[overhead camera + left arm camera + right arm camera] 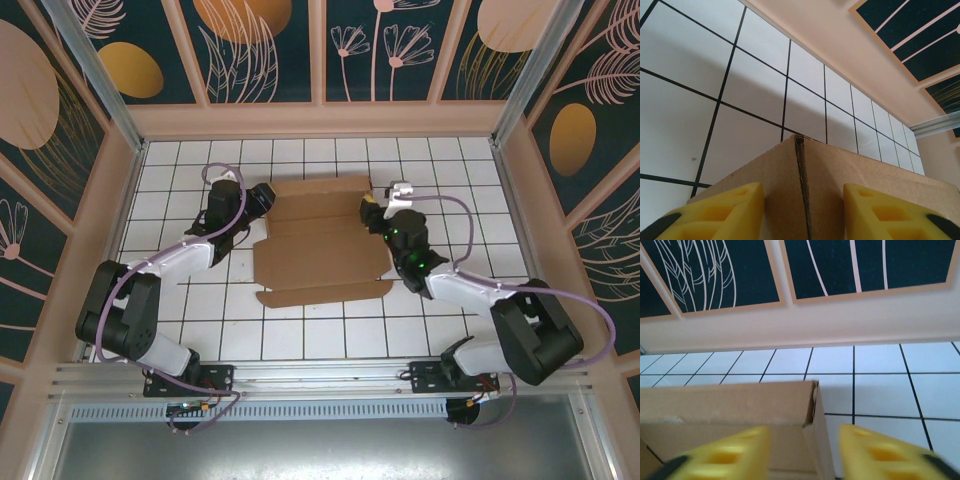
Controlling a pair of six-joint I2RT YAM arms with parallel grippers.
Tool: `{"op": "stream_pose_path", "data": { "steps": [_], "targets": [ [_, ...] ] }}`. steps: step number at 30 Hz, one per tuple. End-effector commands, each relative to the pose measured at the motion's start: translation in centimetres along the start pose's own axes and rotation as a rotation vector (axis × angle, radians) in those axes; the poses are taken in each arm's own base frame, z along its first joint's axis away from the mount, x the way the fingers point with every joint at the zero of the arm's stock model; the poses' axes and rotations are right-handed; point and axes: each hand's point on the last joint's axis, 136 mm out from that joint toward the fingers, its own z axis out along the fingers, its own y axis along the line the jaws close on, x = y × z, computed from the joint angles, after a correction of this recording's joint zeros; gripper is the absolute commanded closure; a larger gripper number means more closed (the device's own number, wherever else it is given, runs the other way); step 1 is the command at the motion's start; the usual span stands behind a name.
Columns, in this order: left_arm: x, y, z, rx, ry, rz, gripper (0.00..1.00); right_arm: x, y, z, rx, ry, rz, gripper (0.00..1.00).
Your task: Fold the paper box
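Left gripper (802, 194) is about half open, straddling a creased corner of the brown corrugated paper box (320, 245); right gripper (804, 434) is about equally open astride its upright wall.

Cropped and blurred
Both wrist views cut the paper box (782, 190) at 6 o'clock; fingers (725, 455) of the right gripper (802, 440) are blurred, bases cropped.

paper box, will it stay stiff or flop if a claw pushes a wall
Probably stiff within each panel: the paper box is corrugated, its fluted edge showing at the corner. It likely hinges at its creases, so a pushed wall may fold. A thin sheet, it looks light and may slide on the tiles.
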Motion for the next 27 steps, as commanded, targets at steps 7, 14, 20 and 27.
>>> {"op": "stream_pose_path", "data": {
  "steps": [7, 14, 20, 27],
  "targets": [
    [3.3, 3.3, 0.7, -0.125, 0.12, 0.022, 0.56, -0.3, 3.2, 4.9, -0.155, 0.26, 0.028, 1.0],
    [3.6, 3.0, 0.8, -0.099, 0.135, 0.033, 0.54, 4.2, 2.2, 8.1, -0.093, 0.469, 0.043, 1.0],
    [3.1, 1.3, 0.0, -0.052, 0.155, 0.083, 0.46, 6.4, 1.6, 9.3, -0.058, 0.57, 0.06, 1.0],
    [-2.7, -4.2, -4.4, -0.007, 0.035, 0.2, 0.33, 5.2, 1.8, 9.1, -0.049, 0.594, 0.092, 1.0]
  ]
}}
